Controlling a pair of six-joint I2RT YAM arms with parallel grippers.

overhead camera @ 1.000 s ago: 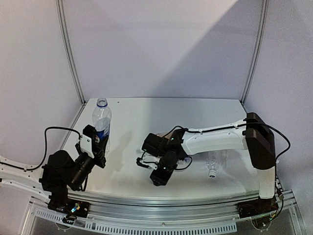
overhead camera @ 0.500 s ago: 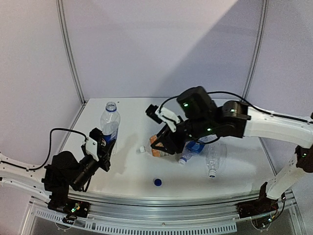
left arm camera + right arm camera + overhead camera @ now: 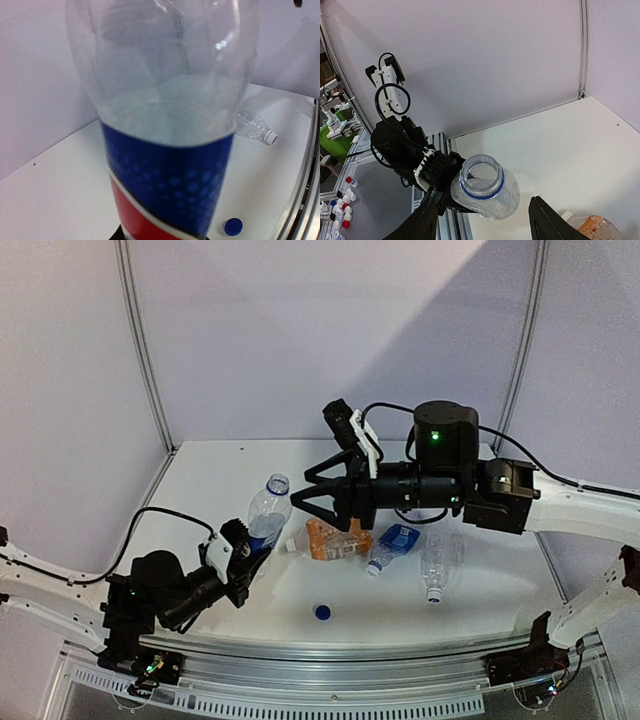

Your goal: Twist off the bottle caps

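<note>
My left gripper (image 3: 243,558) is shut on the base of the clear Pepsi bottle (image 3: 264,522), tilted up and to the right. Its mouth is open, with only a blue ring on the neck (image 3: 481,182). The bottle fills the left wrist view (image 3: 165,150). My right gripper (image 3: 300,490) is open and empty, level with the bottle's mouth; in the right wrist view the mouth sits between its spread fingers (image 3: 427,220). A loose blue cap (image 3: 321,612) lies on the table, and also shows in the left wrist view (image 3: 232,226).
The orange-labelled bottle (image 3: 330,538), the blue-labelled bottle (image 3: 392,543) and the plain clear bottle (image 3: 437,560) with a white cap (image 3: 432,594) lie at the table's middle right. The metal front rail (image 3: 330,650) runs along the near edge.
My right gripper rose from the table front, leaving the blue cap there, and now faces the bottle's mouth. My left arm carried the Pepsi bottle right and tilted it.
</note>
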